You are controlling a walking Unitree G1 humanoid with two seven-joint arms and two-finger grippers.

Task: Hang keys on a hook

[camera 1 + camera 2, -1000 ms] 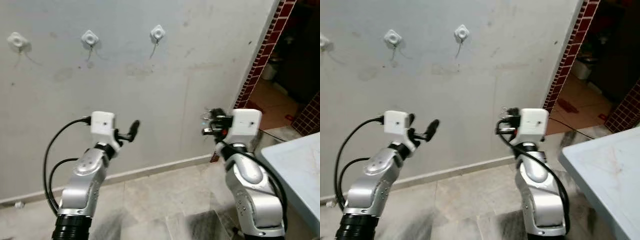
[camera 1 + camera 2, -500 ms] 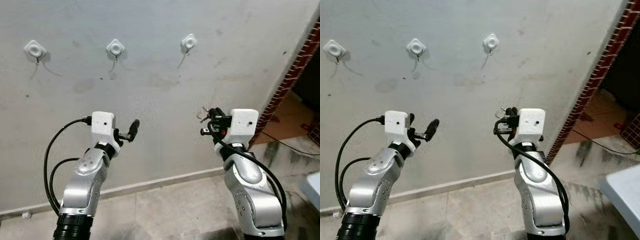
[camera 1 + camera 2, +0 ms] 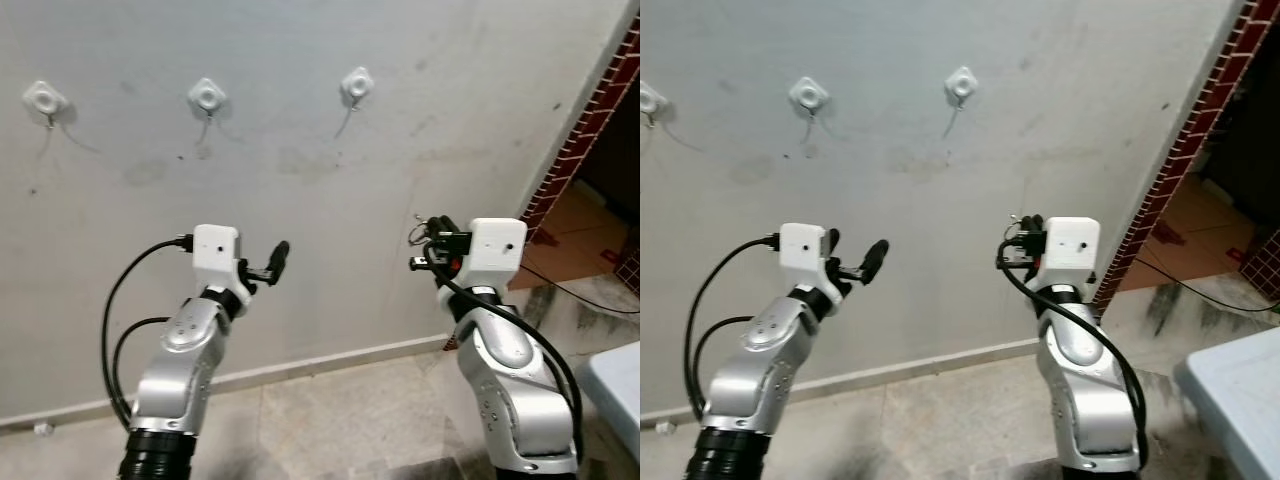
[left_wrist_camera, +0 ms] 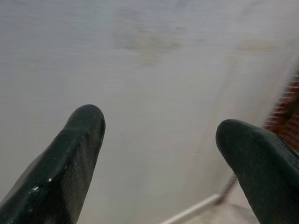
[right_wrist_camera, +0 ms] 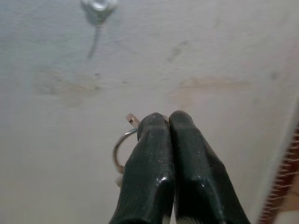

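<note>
Right claw pinches the silver metal key ring below the white wall hook; left claw gapes empty.

Both silver arms are raised in front of the body, bent at the elbow, forearms angled up and forward. The left gripper points ahead with its two black fingers spread wide apart, nothing between them. The right gripper is held somewhat higher, its fingers pressed flat together, pinching a small metal ring
</note>
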